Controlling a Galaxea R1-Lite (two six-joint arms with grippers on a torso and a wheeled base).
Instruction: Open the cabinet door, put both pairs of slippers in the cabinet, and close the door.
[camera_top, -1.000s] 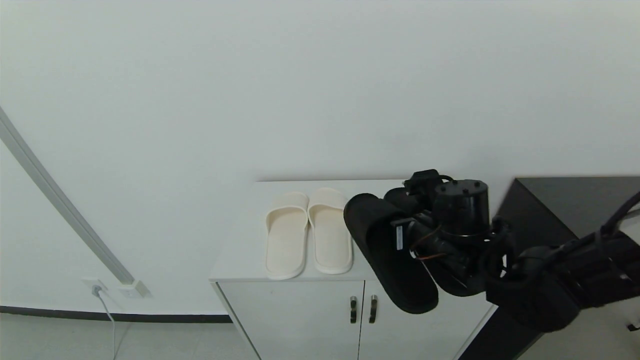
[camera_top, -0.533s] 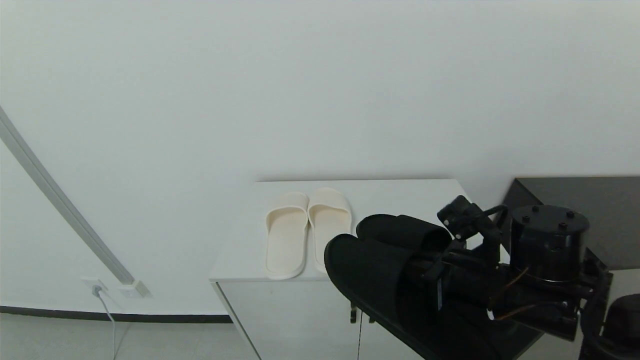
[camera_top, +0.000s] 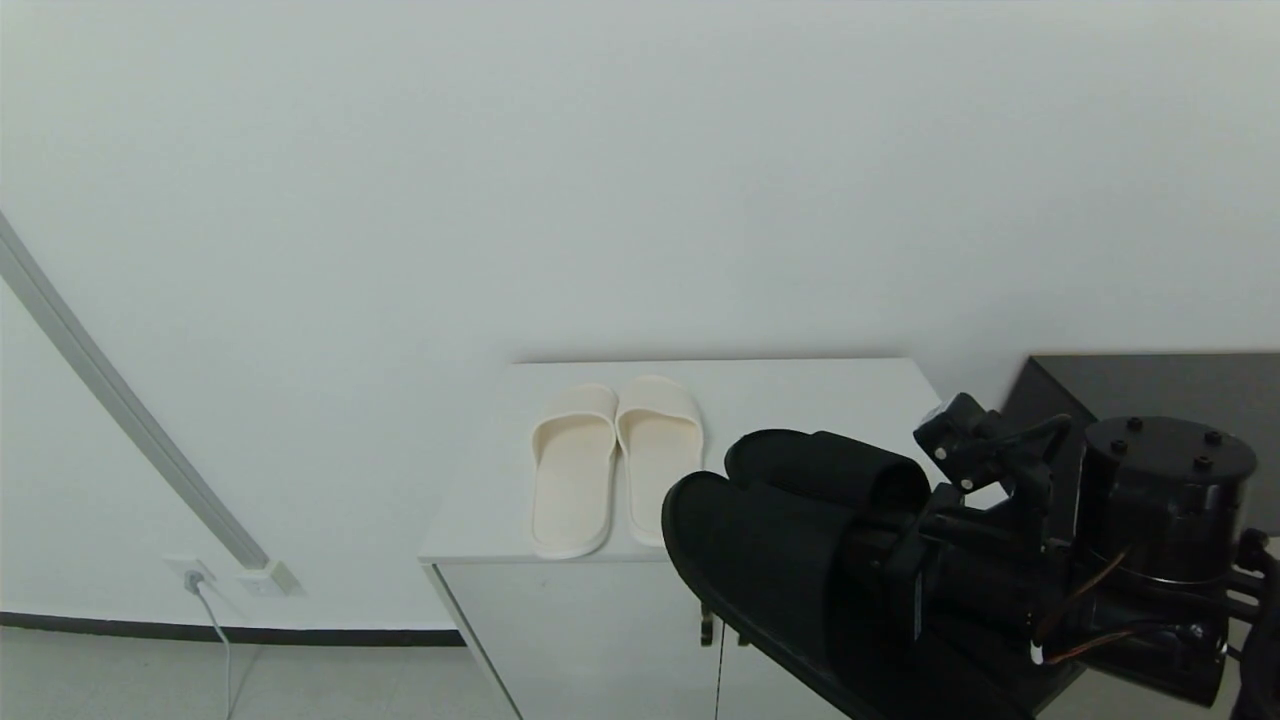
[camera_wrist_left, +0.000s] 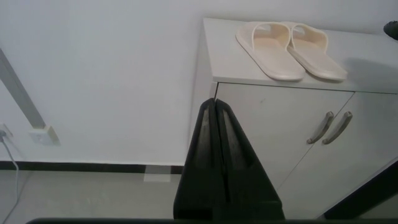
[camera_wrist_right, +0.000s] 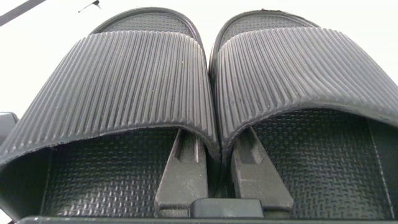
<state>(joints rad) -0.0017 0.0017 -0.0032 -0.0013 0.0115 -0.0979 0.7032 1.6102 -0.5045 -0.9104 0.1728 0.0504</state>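
Black slippers (camera_top: 790, 560), one pair of two, hang in the lower right of the head view, clamped in the right hand (camera_wrist_right: 214, 155). One of its fingers (camera_wrist_right: 182, 174) sits under each strap, pinching the inner walls together. A second pair, two cream slippers (camera_top: 615, 465), lies side by side at frame centre atop the cabinet (camera_top: 800, 400), whose two doors (camera_top: 600, 640) are shut. Since half a second ago the black pair has edged right and slightly down. The left hand (camera_wrist_left: 216, 109), pressed together on nothing, hangs apart from the cabinet.
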